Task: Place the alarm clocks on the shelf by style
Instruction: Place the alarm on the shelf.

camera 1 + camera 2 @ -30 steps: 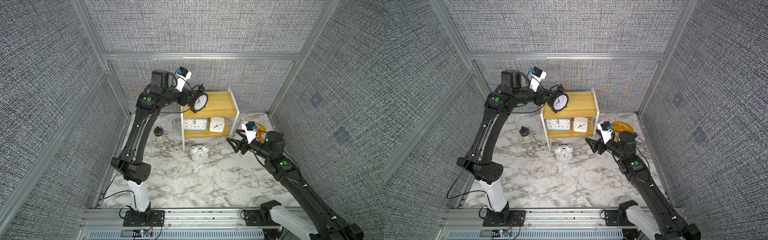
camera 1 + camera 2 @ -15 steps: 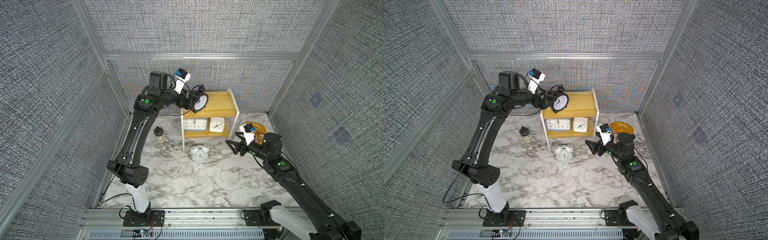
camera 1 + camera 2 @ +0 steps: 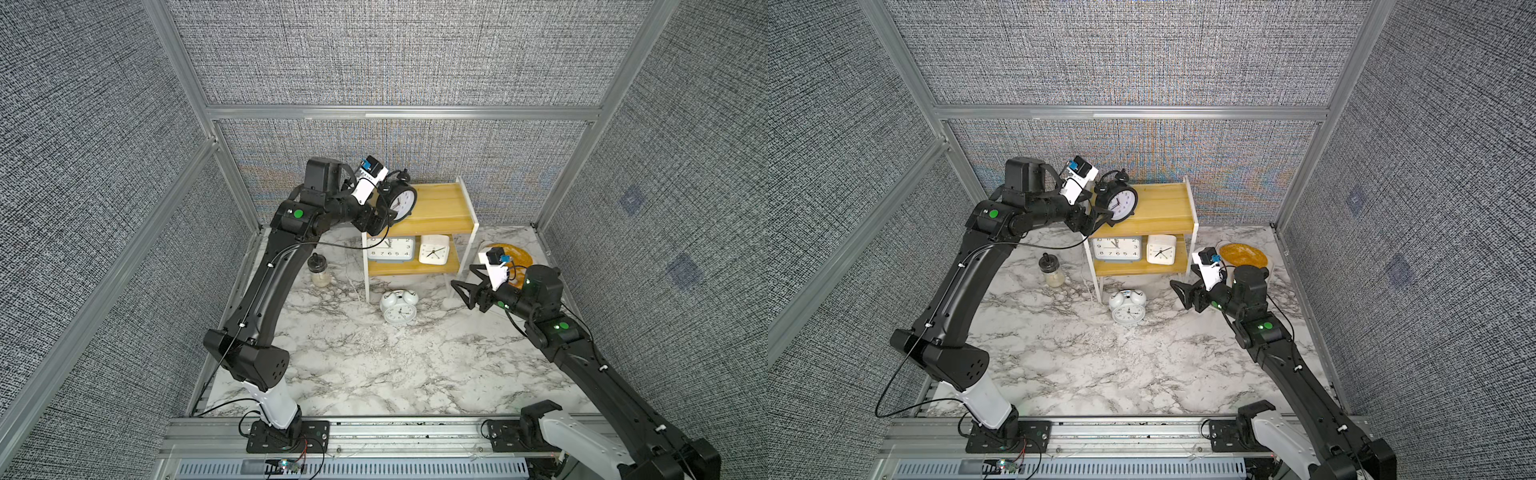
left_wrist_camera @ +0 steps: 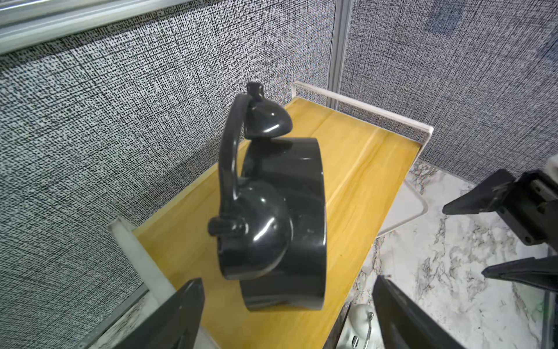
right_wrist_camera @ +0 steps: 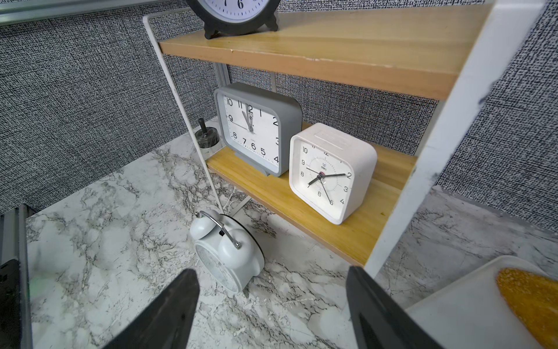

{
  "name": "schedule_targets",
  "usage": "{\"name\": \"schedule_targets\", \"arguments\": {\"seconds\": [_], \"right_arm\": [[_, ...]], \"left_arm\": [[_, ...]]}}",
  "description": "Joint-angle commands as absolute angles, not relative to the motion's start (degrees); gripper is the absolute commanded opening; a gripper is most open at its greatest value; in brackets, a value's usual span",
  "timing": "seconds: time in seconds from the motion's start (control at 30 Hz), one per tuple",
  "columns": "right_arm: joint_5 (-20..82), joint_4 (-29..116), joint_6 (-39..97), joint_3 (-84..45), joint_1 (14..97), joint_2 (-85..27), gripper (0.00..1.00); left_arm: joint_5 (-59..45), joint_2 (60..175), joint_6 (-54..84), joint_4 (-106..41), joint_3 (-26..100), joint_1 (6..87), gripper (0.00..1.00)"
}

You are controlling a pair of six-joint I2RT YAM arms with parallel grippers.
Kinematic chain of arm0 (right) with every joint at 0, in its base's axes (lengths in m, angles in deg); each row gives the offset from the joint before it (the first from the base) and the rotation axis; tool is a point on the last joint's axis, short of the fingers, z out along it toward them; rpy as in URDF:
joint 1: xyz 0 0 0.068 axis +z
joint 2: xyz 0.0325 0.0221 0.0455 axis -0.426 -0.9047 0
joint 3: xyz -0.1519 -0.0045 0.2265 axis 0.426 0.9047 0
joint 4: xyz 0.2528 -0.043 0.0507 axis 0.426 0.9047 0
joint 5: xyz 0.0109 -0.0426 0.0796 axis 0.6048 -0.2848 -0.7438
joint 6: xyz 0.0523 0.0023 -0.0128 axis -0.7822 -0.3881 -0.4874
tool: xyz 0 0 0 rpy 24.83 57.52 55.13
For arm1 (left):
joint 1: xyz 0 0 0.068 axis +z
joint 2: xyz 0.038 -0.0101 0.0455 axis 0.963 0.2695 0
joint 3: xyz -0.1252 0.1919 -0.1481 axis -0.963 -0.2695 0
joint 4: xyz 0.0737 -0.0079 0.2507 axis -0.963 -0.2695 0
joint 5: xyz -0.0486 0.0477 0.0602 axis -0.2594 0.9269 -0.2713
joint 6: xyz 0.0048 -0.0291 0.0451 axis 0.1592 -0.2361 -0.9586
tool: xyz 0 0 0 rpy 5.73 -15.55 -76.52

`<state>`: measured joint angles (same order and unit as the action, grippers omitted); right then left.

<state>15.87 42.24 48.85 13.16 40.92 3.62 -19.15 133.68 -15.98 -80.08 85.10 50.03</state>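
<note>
The left gripper (image 4: 287, 279) stands wide open on either side of the black twin-bell clock (image 3: 400, 202), which sits upright on the top board of the shelf (image 3: 440, 208). The grey-blue clock (image 3: 390, 248) and small white square clock (image 3: 433, 249) share the lower board. The white twin-bell clock (image 3: 399, 307) stands upright on the table, and the right gripper (image 5: 271, 270), open and empty, faces it. Grasping the black clock looks like the step in hand. Next, the white one needs lifting beside it.

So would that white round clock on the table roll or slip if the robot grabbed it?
The white clock looks like a hard, rigid shell, so it probably won't flex. Its rounded, smooth body may slip when squeezed and could roll if pushed over; the thin handle and bells might catch or bend. Weight can't be judged.
</note>
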Motion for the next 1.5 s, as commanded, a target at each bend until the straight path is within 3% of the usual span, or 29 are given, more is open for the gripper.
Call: {"name": "schedule_targets", "arguments": {"seconds": [0.0,0.77,1.47], "right_arm": [[15.9,40.9,48.3,12.7,40.9,3.9,0.81],[15.8,41.4,48.6,12.7,40.9,4.2,0.81],[15.9,41.9,48.8,12.9,40.9,4.3,0.81]], "left_arm": [[-14.8,134.0,-18.7,-79.6,84.9,49.5,0.91],[-2.8,134.0,-20.8,-79.4,84.8,49.3,0.79],[3.7,134.0,-20.1,-77.0,83.7,49.3,0.80]]}}
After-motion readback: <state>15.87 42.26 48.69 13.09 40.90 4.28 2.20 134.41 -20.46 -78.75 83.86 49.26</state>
